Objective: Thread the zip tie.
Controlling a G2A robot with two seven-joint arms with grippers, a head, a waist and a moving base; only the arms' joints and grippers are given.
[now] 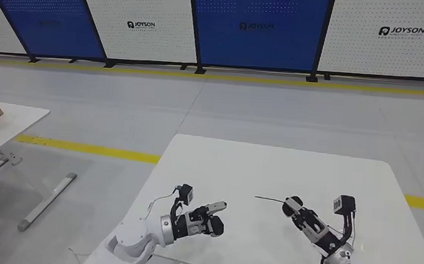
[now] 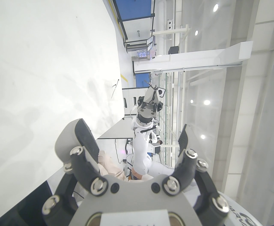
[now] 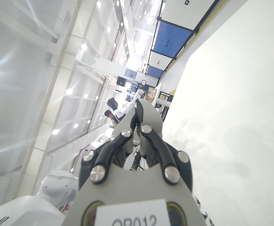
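Left end effector (image 2: 133, 130) spread and empty, right end effector (image 3: 137, 111) pressed together just beside the thin zip tie (image 1: 269, 200) over the tabletop (image 1: 269, 165), grip unconfirmed; the limp strap could slip or flex off target.

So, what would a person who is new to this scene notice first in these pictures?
First, the thin black zip tie against the white table, with one end at the tip of the shut right tool; whether that tool holds it is unclear. Then the left tool, wide open and empty, facing it near the table's edge nearest the robot.
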